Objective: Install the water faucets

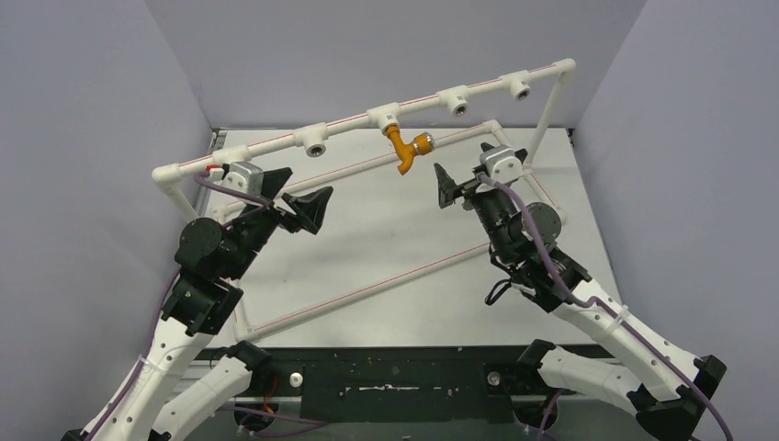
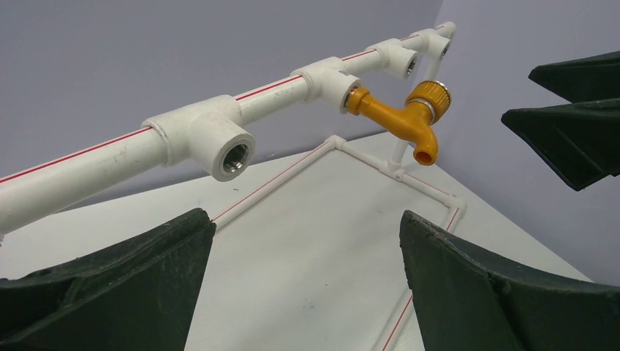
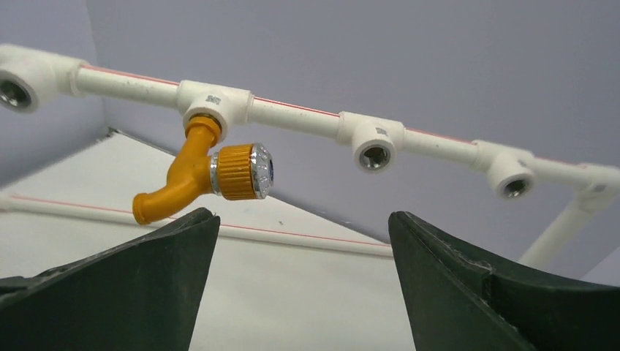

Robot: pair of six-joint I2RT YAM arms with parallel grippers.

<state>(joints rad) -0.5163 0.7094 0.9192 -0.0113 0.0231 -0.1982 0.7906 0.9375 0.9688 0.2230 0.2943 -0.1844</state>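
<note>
The orange-brass faucet (image 1: 407, 147) hangs from the second tee socket (image 1: 384, 118) of the raised white pipe rail, with its spout pointing down and its silvery knob end toward the right. It also shows in the left wrist view (image 2: 398, 117) and the right wrist view (image 3: 197, 175). My left gripper (image 1: 315, 209) is open and empty, to the left of the faucet and lower down. My right gripper (image 1: 445, 186) is open and empty, just right of the faucet and below it. Nothing lies between either pair of fingers (image 2: 117, 285) (image 3: 468, 285).
The rail has empty tee sockets (image 1: 315, 144) (image 1: 454, 99) (image 1: 520, 86), also seen in the wrist views (image 2: 223, 142) (image 3: 373, 146) (image 3: 509, 175). A white pipe frame (image 1: 367, 287) with red stripes lies on the table. Grey walls close in the left, back and right.
</note>
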